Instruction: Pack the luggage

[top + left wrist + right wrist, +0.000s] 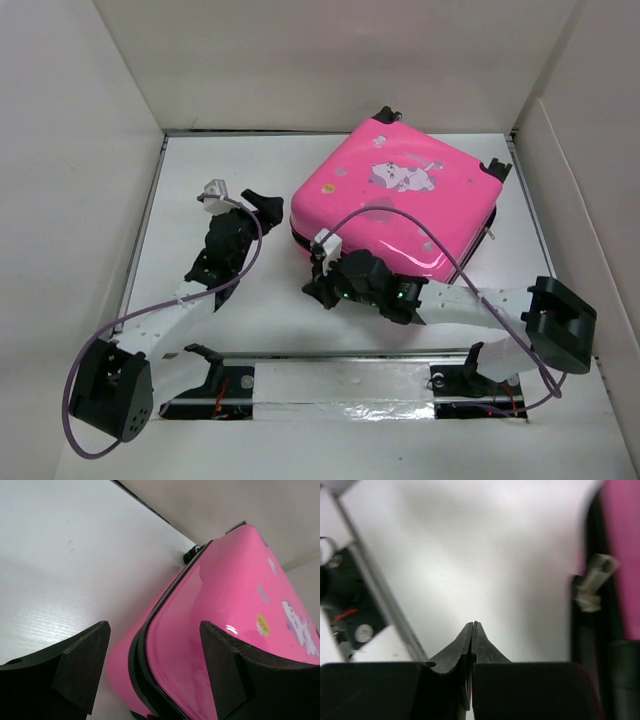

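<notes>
Case: I see the small glossy hot-pink hard-shell suitcase [400, 205], shut, lying flat on the white table [200, 165], far-right of centre, cartoon print up.
Heading: turned diagonal to the table edges; black wheels [495, 170] sit on the far edge, so the wheel end points to the back wall, a bit right. Outline is approx. square, so I take the long axis as far-right to near-left.
L hand [154, 630]: open, fingers spread, empty, facing the case's left corner; can't tell if touching.
R hand [472, 627]: closed on nothing, low over the table, just beside the case's near-left edge.
</notes>
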You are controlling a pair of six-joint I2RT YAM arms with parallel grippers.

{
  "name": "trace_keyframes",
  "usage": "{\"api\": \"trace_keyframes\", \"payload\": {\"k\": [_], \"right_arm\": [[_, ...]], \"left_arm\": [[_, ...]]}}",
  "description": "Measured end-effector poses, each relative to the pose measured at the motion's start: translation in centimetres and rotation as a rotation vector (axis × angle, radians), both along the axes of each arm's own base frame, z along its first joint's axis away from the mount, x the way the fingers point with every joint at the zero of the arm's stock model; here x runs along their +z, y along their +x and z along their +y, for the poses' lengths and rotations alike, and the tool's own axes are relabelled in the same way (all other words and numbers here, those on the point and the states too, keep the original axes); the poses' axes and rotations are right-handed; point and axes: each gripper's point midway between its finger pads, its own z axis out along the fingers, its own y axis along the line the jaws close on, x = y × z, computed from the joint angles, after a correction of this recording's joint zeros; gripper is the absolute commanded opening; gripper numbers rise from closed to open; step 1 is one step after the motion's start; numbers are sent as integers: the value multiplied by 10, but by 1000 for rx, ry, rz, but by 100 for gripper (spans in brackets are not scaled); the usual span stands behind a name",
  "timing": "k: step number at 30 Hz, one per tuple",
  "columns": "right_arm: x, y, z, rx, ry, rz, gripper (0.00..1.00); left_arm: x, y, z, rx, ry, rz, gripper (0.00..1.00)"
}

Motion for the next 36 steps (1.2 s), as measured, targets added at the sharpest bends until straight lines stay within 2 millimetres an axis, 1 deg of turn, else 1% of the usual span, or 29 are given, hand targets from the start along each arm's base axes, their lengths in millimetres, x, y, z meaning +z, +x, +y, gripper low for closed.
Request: {"api": "trace_keyframes", "payload": {"k": [1,2,3,4,5,6,7,8,9,10,11,12,13,14,15,17,18,19,20,21,23,24,27,28,29,31,32,35,36], "right_arm": [[6,-6,10,32,26,-12,22],[10,-12,15,52,45,-13,42],[15,-17,17,65,60,-17,59],[21,-21,16,72,76,-25,81],[28,-24,11,73,89,-31,85],[35,-26,6,73,100,-39,87],[44,-28,-2,70,107,-50,86],[53,-30,-11,56,113,-59,82],[66,-30,-22,35,126,-76,74],[80,-29,-35,3,144,-95,43],[96,-25,-50,-48,164,-125,24],[110,-20,-68,-105,189,-147,10],[125,-11,-91,-184,220,-167,0],[141,3,-120,-292,256,-190,0],[151,21,-154,-427,273,-215,0],[164,54,-234,-734,283,-272,0],[165,64,-272,-880,270,-297,0],[163,70,-310,-1027,242,-315,0],[159,73,-342,-1150,208,-325,0],[154,74,-369,-1255,176,-331,0],[138,75,-412,-1417,107,-319,0],[128,77,-428,-1469,78,-300,0],[89,84,-467,-1572,-3,-203,0],[74,86,-476,-1585,-18,-163,0],[57,90,-480,-1577,-36,-114,0],[29,102,-476,-1513,-52,-18,0],[17,110,-469,-1459,-53,26,0],[-8,138,-434,-1267,-34,119,0],[-14,145,-426,-1222,-55,134,0]], "left_arm": [[5,-1,2,6,-5,-12,71],[9,0,5,12,-8,-23,71],[10,0,6,17,-10,-27,71],[10,0,8,24,-10,-28,71],[10,1,11,32,-9,-28,71],[8,2,14,39,-8,-25,71],[5,2,17,47,-6,-19,71],[1,4,20,56,-4,-12,71],[-1,7,22,61,-4,-8,71],[-4,9,24,67,-6,-2,71],[-7,12,25,68,-9,5,71],[-11,14,26,69,-10,11,71],[-15,17,27,71,-9,20,71],[-20,18,27,71,-7,34,71],[-25,20,27,69,-5,46,70],[-36,24,24,57,0,76,70],[-40,27,22,49,0,87,70],[-43,30,20,41,-1,96,70],[-45,33,17,34,-2,99,70],[-47,36,15,27,-3,104,70],[-49,41,11,14,-5,110,70],[-49,45,9,9,-6,110,69],[-49,57,1,-10,-9,115,69],[-49,61,-1,-16,-10,114,68],[-48,64,-5,-29,-13,115,68],[-49,69,-11,-54,-19,114,67],[-50,70,-14,-66,-22,114,67],[-54,70,-18,-77,-21,120,66],[-54,70,-18,-78,-21,119,65]]}}
